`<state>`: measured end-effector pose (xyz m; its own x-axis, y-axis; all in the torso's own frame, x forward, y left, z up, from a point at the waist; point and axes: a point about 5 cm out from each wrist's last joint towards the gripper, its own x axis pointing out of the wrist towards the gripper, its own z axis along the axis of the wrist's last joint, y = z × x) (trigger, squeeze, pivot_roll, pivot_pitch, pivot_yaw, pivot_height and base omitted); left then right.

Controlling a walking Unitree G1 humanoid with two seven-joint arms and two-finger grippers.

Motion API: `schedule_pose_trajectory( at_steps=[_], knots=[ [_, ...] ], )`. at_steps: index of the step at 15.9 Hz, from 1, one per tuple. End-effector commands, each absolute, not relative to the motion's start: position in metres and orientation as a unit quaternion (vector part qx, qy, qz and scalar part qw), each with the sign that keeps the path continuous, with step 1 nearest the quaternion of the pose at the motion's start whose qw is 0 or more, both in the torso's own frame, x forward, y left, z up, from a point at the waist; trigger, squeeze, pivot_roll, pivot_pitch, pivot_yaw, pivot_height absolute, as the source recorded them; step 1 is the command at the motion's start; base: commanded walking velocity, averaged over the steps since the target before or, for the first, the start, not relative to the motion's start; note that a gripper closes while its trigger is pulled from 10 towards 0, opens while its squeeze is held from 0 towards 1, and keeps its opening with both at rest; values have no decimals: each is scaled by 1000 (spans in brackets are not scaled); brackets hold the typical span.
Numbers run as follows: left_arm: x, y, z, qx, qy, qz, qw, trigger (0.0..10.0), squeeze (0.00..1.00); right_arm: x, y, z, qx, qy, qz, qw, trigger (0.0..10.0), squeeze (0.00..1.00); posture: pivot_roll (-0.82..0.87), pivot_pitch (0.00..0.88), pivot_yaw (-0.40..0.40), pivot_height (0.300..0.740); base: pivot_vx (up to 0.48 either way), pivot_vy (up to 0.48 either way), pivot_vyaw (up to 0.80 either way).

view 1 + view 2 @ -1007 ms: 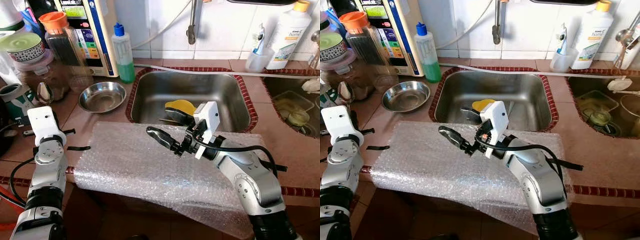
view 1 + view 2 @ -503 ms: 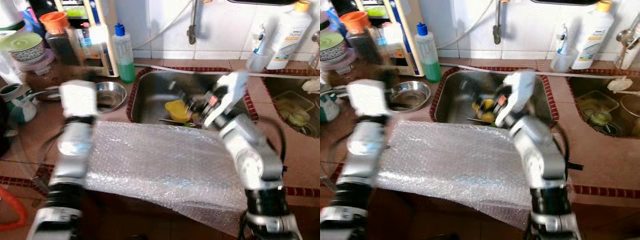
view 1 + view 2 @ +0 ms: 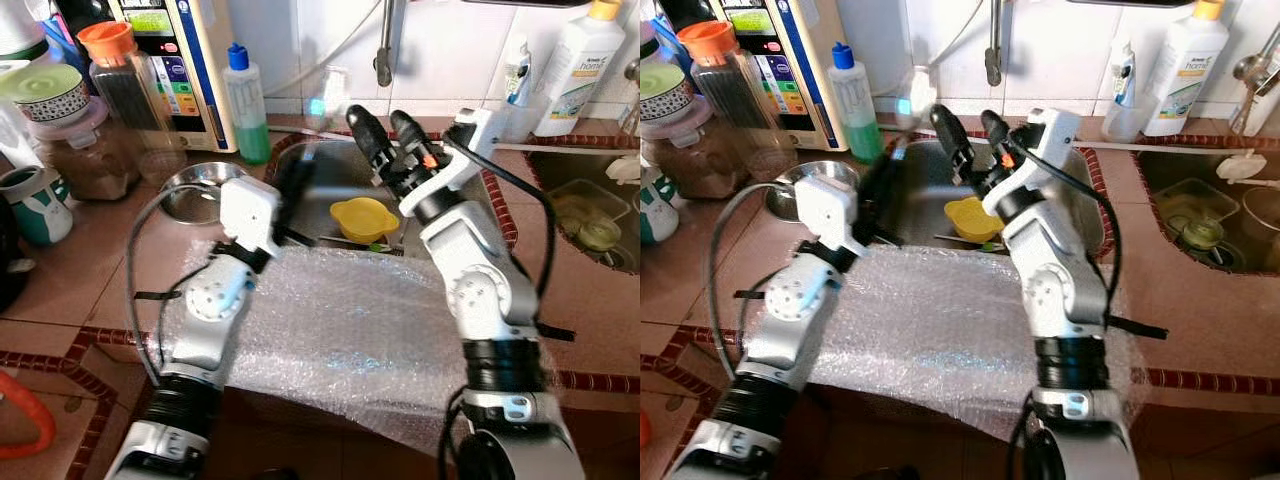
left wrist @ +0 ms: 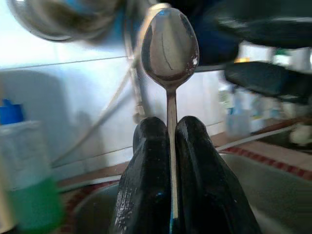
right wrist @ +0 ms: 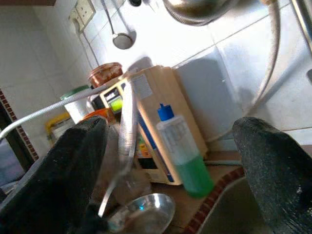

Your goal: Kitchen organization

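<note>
Both arms now raised over the sink (image 3: 470,195) — left jaws pinching a spoon (image 4: 169,48), right jaws spread.

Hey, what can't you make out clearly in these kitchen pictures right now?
- Left gripper, left eye view: fingers motion-blurred over the steel sink.
- Silver metal spoon, left wrist view: lower handle hidden between the fingers.
- Yellow plastic cup: contents not visible.
- Water purifier: label text too small.

A bubble wrap sheet (image 3: 340,330) lies before my sink (image 3: 330,185); a bowl (image 3: 365,218) sits in it, a steel dish (image 3: 190,190) left, a bottle (image 3: 246,105) behind.
</note>
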<state>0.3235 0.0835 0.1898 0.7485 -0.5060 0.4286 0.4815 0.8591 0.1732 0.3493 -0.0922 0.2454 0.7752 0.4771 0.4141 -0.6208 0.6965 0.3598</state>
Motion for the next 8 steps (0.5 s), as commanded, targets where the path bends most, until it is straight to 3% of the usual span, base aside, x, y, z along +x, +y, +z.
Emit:
schedule_pose_trajectory(
  at_steps=[1,5,6,7,8],
  knots=[
    [319,73,199,21,-253,-292,922,0,0,352,-84,251,251,-151,313,904,10000,0,27,85,88,740,0,0,0],
    [307,59,200,-1,-256,-337,906,0,0,360,-77,248,246,-141,311,907,10000,0,36,92,78,740,0,0,0],
    [306,58,199,-1,-255,-340,905,0,0,362,-78,247,248,-140,305,909,2157,0,37,92,75,740,0,0,0],
    [305,60,198,-2,-252,-338,906,0,0,364,-80,244,252,-136,293,912,0,0,38,95,74,740,0,0,0],
    [305,61,196,-1,-250,-338,908,0,0,365,-82,243,255,-135,287,913,0,0,38,96,74,740,0,0,0]
  ],
)
